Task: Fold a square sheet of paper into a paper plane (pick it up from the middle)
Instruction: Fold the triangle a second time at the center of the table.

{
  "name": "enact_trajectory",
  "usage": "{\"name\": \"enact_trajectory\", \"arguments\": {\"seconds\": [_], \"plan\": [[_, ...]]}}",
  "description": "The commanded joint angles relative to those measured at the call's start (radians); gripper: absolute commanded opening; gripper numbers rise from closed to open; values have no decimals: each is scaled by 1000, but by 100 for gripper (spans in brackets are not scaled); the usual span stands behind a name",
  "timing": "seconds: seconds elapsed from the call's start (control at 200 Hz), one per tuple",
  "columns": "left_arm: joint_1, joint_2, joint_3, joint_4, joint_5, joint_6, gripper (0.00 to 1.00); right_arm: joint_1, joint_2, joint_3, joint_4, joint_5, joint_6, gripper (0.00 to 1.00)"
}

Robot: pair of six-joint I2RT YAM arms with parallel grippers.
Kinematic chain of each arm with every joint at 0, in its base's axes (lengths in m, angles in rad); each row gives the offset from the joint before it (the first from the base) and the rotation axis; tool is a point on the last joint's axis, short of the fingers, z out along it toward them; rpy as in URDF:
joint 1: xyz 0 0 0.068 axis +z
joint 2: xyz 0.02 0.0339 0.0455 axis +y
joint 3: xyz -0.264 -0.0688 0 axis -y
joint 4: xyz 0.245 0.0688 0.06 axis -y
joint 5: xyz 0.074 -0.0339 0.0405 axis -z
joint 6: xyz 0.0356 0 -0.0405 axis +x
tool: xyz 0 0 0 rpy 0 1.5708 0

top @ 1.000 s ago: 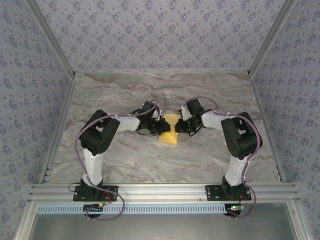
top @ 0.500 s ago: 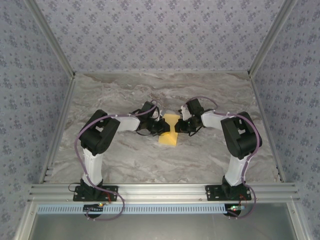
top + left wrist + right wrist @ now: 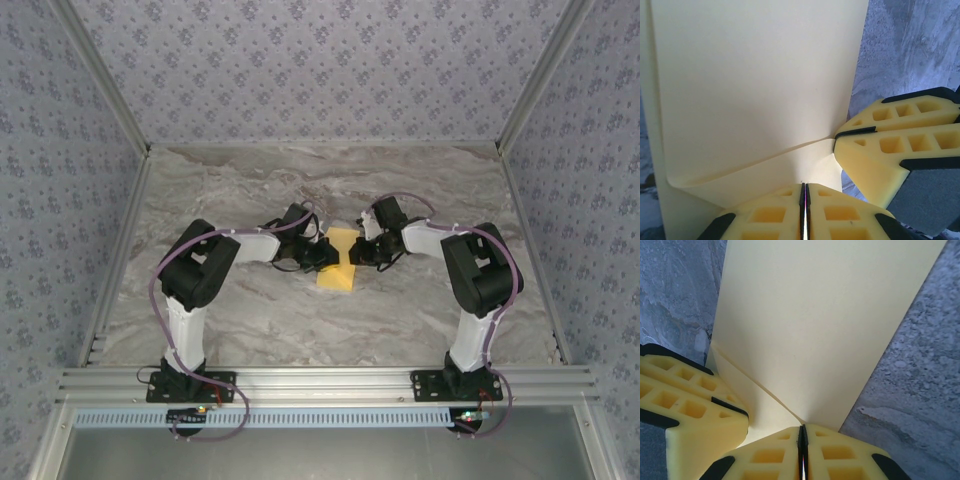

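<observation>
The left claw [image 3: 804, 202] and right claw [image 3: 801, 445] are both pinching the sheet [image 3: 338, 275], which is lying mid-worktop [image 3: 300, 325] between them. Uneven pulling is risking a tear or a skewed crease.

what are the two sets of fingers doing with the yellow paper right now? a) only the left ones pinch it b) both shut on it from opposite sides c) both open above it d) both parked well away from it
b: the left fingers and the right fingers are each closed on an edge of the yellow paper, reaching it from opposite sides.
</observation>
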Motion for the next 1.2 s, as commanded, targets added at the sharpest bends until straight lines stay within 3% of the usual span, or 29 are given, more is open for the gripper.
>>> {"name": "enact_trajectory", "arguments": {"seconds": [0.0,0.255,0.46,0.685,0.994,1.194], "plan": [[0,3,-12,-34,-18,23,13,0,23,22,-36,-1,-24,12],[0,8,-10,-71,-42,31,13,4,25,27,-43,13,-21,12],[-1,9,-12,-97,-65,35,12,-2,-42,21,-44,60,19,20],[-2,13,-14,-96,-68,35,12,-7,-83,-5,-33,73,45,22],[-1,17,-13,-96,-73,29,11,7,-71,-35,8,-13,66,9],[-1,16,-15,-97,-77,26,10,17,-31,-33,10,-33,65,8]]}}
